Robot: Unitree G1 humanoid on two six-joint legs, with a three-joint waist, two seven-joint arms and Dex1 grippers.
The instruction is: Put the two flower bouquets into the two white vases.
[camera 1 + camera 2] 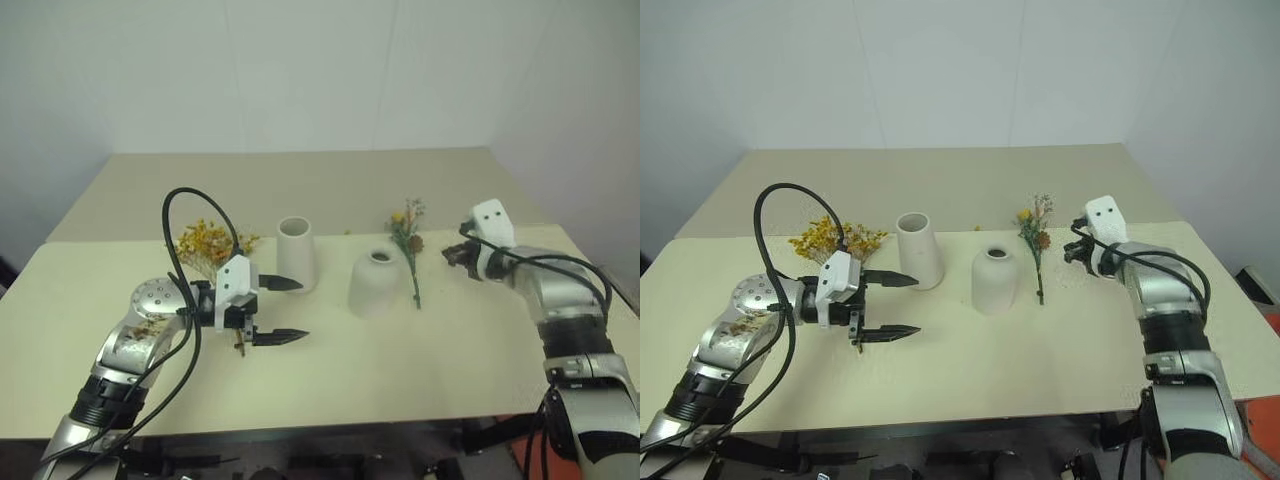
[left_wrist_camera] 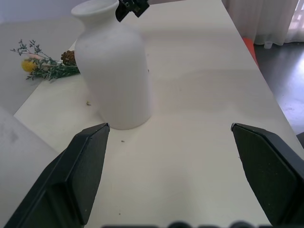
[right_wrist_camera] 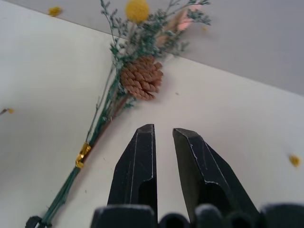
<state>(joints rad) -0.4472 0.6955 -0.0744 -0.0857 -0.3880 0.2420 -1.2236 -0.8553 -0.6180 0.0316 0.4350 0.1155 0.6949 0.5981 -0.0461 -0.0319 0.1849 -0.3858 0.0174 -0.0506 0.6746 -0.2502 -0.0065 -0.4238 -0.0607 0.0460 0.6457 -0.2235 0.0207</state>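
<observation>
both bouquets are seen lying on the cream table (image 1: 420, 370), neither yet placed in a vase, so the task is judged to be at its first pick. the sparse grey-green bouquet (image 1: 408, 245), with its pinecone, yellow ball and pink plume, lies flat just beside the squat rounded vase (image 1: 375, 283), on that vase's right, its stems pointing toward the robot. the right gripper (image 3: 163, 135) hangs near this bunch, tilted downward, its two black fingers nearly together with a narrow gap between them and nothing held; in the right wrist view the pinecone lies just beyond the fingertips and the gold tie on the stems lies off to one side. the bushy yellow-orange bouquet (image 1: 208, 243) lies on the table on the left of the tall tapered vase (image 1: 296, 254), partly hidden behind the left arm's cable. the left gripper (image 1: 285, 311) is held in front of the tall vase, pointing across toward the squat one, its fingers wide apart and empty. the step in hand is judged to be the right arm's approach to the grey-green bunch. the next move would call for the fingers to be spread, brought down across the thin stems near the tie, and closed gently, since the stems are slender and lie flat against the table; the squat vase's narrow neck would then demand careful aiming.
</observation>
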